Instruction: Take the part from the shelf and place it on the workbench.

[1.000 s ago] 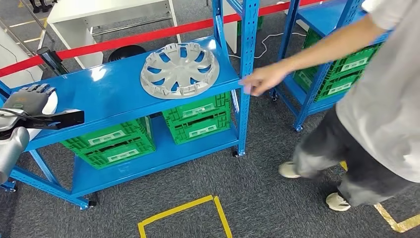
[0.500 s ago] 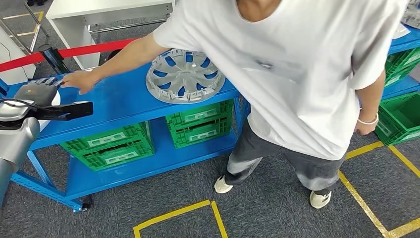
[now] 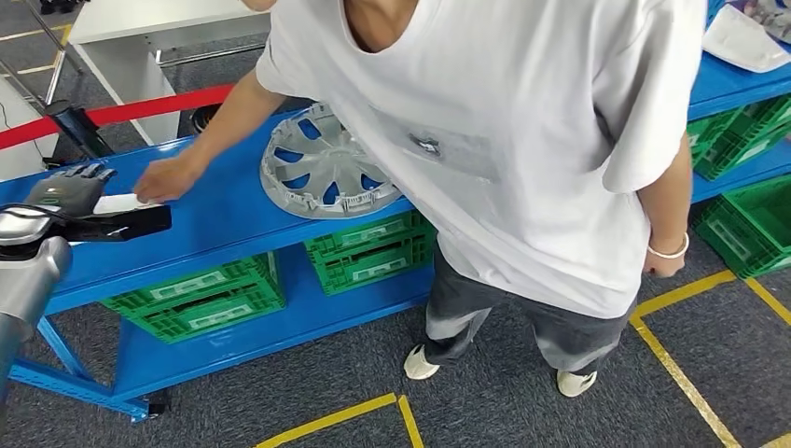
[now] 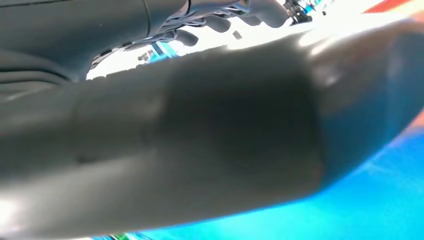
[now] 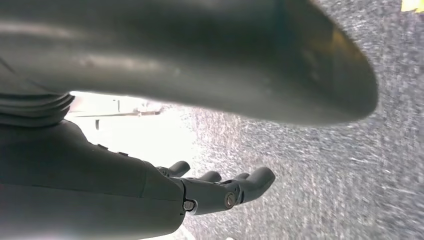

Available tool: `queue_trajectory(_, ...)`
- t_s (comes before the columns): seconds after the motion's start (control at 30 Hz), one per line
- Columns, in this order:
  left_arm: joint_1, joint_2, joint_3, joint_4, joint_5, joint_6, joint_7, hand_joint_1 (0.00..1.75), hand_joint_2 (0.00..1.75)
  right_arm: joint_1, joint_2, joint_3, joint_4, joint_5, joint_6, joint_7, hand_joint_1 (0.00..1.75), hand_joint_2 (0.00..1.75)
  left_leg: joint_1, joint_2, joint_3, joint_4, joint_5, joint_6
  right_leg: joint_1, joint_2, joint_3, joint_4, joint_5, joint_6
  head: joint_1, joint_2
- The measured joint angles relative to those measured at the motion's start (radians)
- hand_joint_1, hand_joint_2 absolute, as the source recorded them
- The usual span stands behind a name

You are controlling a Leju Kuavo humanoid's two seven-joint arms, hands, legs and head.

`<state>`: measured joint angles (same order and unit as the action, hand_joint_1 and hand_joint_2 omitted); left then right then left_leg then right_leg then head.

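Lying flat on the blue shelf's (image 3: 224,201) top deck is the part, a silver-grey wheel cover (image 3: 322,168), its far-right portion hidden behind a person in a white T-shirt (image 3: 494,140) who leans over it; the cover sits well apart from the robot's left hand (image 3: 67,187), which is over the same deck at the shelf's left end, w/ bare blue surface between them. Left hand fingers (image 3: 89,171) point away from the robot across the deck, holding nothing; in the left wrist view the thumb blocks most of the frame and dark fingertips (image 4: 260,15) show extended beyond it, so the hand looks loosely spread, not closed on anything. A white flat item (image 3: 117,203) lies on the deck just beside that hand; the person's hand (image 3: 168,177) rests on or at its edge, between the robot's fingers and the cover. Right hand (image 5: 210,192) in the right wrist view: fingers stretched out side by side, slightly bent, empty, over grey carpet (image 5: 325,165). Green crates (image 3: 280,275) sit on the shelf's lower level, under the cover; red barrier tape (image 3: 159,105) runs behind the shelf.
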<state>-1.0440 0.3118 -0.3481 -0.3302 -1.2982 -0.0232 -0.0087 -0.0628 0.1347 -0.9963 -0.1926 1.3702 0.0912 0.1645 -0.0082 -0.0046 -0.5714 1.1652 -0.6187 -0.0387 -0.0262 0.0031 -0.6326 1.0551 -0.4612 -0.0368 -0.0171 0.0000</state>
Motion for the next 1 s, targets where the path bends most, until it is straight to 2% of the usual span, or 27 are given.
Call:
queue_trajectory(0.03,0.008,0.007,0.003,0.001,0.000,0.003,-0.001,0.00,0.00,0.000,0.000,0.000,0.000,0.002,0.001,0.000,0.00,0.00,0.004,0.000,-0.049,0.071,-0.018,-0.006,-0.002,0.001,0.010,-0.002,-0.007,0.000,0.000,0.000)
queue_trajectory(0.07,0.018,0.012,0.005,0.003,0.000,0.006,-0.002,0.00,0.00,0.000,0.000,0.000,0.000,0.004,0.002,0.000,0.00,0.00,0.009,0.000,-0.093,0.125,-0.022,-0.011,-0.005,0.002,0.021,-0.003,-0.016,0.002,0.000,0.000)
queue_trajectory(0.1,0.028,0.016,0.006,0.004,0.000,0.010,-0.003,0.00,0.00,0.001,0.000,0.001,0.000,0.005,0.004,0.000,0.00,0.00,0.014,0.000,-0.124,0.145,-0.004,-0.015,-0.007,0.002,0.032,-0.004,-0.024,0.005,0.000,0.000)
queue_trajectory(0.13,0.036,0.019,0.007,0.004,0.000,0.013,-0.004,0.00,0.00,0.000,0.000,0.001,0.000,0.006,0.005,0.000,0.00,0.00,0.018,0.000,-0.133,0.122,0.037,-0.017,-0.010,0.003,0.045,-0.004,-0.034,0.009,0.000,0.000)
queue_trajectory(0.2,0.044,0.025,0.009,0.004,-0.004,0.019,-0.010,0.00,0.00,0.000,0.000,0.001,0.000,0.008,0.007,0.000,0.00,0.00,0.026,0.001,-0.105,-0.009,0.150,-0.021,-0.015,0.003,0.071,-0.005,-0.054,0.019,0.000,0.000)
queue_trajectory(0.23,0.045,0.027,0.010,0.004,-0.006,0.024,-0.018,0.00,0.00,-0.001,0.000,0.002,0.000,0.008,0.008,-0.001,0.00,0.00,0.025,0.001,-0.082,-0.074,0.186,-0.021,-0.016,0.004,0.081,-0.005,-0.063,0.026,-0.001,0.000)
queue_trajectory(0.27,0.046,0.028,0.012,0.005,-0.009,0.027,-0.026,0.00,0.00,-0.002,0.000,0.002,0.000,0.008,0.009,-0.004,0.00,0.00,0.023,0.000,-0.065,-0.115,0.203,-0.018,-0.015,0.005,0.086,-0.007,-0.069,0.033,0.000,0.000)
queue_trajectory(0.3,0.048,0.029,0.013,0.005,-0.010,0.030,-0.033,0.00,0.00,-0.003,0.000,0.002,0.000,0.008,0.009,-0.006,0.00,0.00,0.020,-0.001,-0.058,-0.132,0.201,-0.013,-0.014,0.005,0.089,-0.010,-0.072,0.040,0.000,0.000)
queue_trajectory(0.4,0.054,0.029,0.016,0.003,-0.013,0.032,-0.038,0.00,0.00,-0.005,0.000,0.001,0.000,0.007,0.010,-0.009,0.00,0.00,0.018,-0.003,-0.054,-0.138,0.190,0.012,-0.014,0.003,0.096,-0.015,-0.080,0.060,0.002,0.000)
queue_trajectory(0.43,0.053,0.029,0.018,0.002,-0.014,0.032,-0.037,0.00,0.00,-0.006,0.001,0.002,0.000,0.006,0.010,-0.009,0.00,0.00,0.019,-0.003,-0.051,-0.141,0.188,0.020,-0.013,0.002,0.089,0.002,-0.092,0.063,0.003,0.000)
queue_trajectory(0.47,0.052,0.029,0.019,0.001,-0.017,0.032,-0.036,0.00,0.00,-0.007,0.001,0.002,0.000,0.006,0.010,-0.009,0.00,0.00,0.020,-0.002,-0.048,-0.144,0.187,0.028,-0.012,0.001,0.069,0.042,-0.112,0.065,0.004,0.000)
queue_trajectory(0.53,0.054,0.028,0.020,0.001,-0.022,0.033,-0.035,0.00,0.00,-0.007,0.001,0.002,0.000,0.007,0.010,-0.009,0.00,0.00,0.015,-0.001,-0.046,-0.144,0.182,0.039,-0.005,0.000,-0.007,0.178,-0.167,0.061,0.005,0.000)
queue_trajectory(0.57,0.058,0.028,0.020,0.002,-0.023,0.033,-0.035,0.00,0.00,-0.007,0.001,0.002,0.000,0.007,0.010,-0.009,0.00,0.00,0.011,-0.001,-0.045,-0.143,0.180,0.043,-0.001,0.000,-0.047,0.242,-0.183,0.057,0.005,0.000)
queue_trajectory(0.6,0.062,0.027,0.020,0.002,-0.024,0.033,-0.035,0.00,0.00,-0.006,0.000,0.002,0.000,0.008,0.011,-0.009,0.00,0.00,0.007,-0.002,-0.043,-0.141,0.177,0.047,0.005,0.001,-0.074,0.276,-0.181,0.053,0.005,0.000)
queue_trajectory(0.63,0.065,0.026,0.020,0.002,-0.024,0.033,-0.036,0.00,0.00,-0.006,0.000,0.001,0.000,0.008,0.011,-0.009,0.00,0.00,0.003,-0.002,-0.041,-0.139,0.174,0.050,0.010,0.001,-0.081,0.268,-0.157,0.046,0.005,0.000)
queue_trajectory(0.67,0.067,0.026,0.021,0.001,-0.024,0.035,-0.037,0.00,0.00,-0.006,0.000,0.001,0.000,0.008,0.011,-0.009,0.00,0.00,-0.001,-0.002,-0.037,-0.137,0.171,0.051,0.015,0.001,-0.067,0.220,-0.118,0.038,0.005,0.000)
queue_trajectory(0.7,0.067,0.025,0.021,0.001,-0.024,0.038,-0.040,0.00,0.00,-0.006,0.000,0.001,0.000,0.008,0.011,-0.009,0.00,0.00,-0.003,-0.003,-0.034,-0.135,0.167,0.052,0.021,0.000,-0.040,0.148,-0.074,0.028,0.005,0.000)
queue_trajectory(0.73,0.067,0.025,0.022,0.000,-0.024,0.043,-0.045,0.00,0.00,-0.007,-0.001,0.002,0.000,0.008,0.011,-0.009,0.00,0.00,-0.007,-0.003,-0.031,-0.133,0.163,0.051,0.026,-0.001,-0.012,0.078,-0.044,0.020,0.005,0.000)
queue_trajectory(0.77,0.067,0.025,0.023,-0.001,-0.024,0.049,-0.050,0.00,0.00,-0.007,-0.001,0.002,0.000,0.008,0.011,-0.009,0.00,0.00,-0.010,-0.004,-0.030,-0.132,0.160,0.049,0.029,-0.002,0.010,0.028,-0.027,0.013,0.005,0.000)
queue_trajectory(0.83,0.069,0.022,0.024,-0.002,-0.028,0.061,-0.062,0.00,0.00,-0.008,-0.002,0.002,0.000,0.007,0.010,-0.010,0.00,0.00,-0.015,-0.005,-0.031,-0.130,0.157,0.047,0.030,-0.003,0.026,-0.006,-0.023,0.010,0.004,0.000)
queue_trajectory(0.93,0.078,0.014,0.025,-0.005,-0.043,0.087,-0.071,0.00,0.00,-0.008,-0.002,0.001,0.000,0.004,0.009,-0.009,0.00,0.00,-0.017,-0.004,-0.027,-0.134,0.159,0.050,0.029,0.000,0.027,-0.008,-0.019,0.012,0.004,0.000)
queue_trajectory(1.0,0.086,0.002,0.025,-0.009,-0.055,0.111,-0.070,0.00,0.00,-0.008,-0.001,0.001,0.000,0.002,0.007,-0.009,0.00,0.00,-0.017,-0.004,-0.025,-0.138,0.161,0.047,0.029,0.001,0.028,-0.008,-0.019,0.010,0.004,0.000)
